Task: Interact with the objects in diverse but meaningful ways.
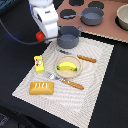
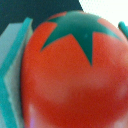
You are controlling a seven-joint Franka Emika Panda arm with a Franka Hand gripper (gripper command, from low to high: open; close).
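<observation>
My pincer [image 1: 41,36] is clamped on the red tomato [image 1: 39,36], held above the table just left of the near grey-blue pot [image 1: 69,36]. I'd carry it right, centre it over the pot's mouth, lower it, then release gently.

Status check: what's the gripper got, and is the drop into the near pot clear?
Gripper shut on red tomato, held aloft. Near pot beside it, open-topped. Nothing seen blocking.
</observation>
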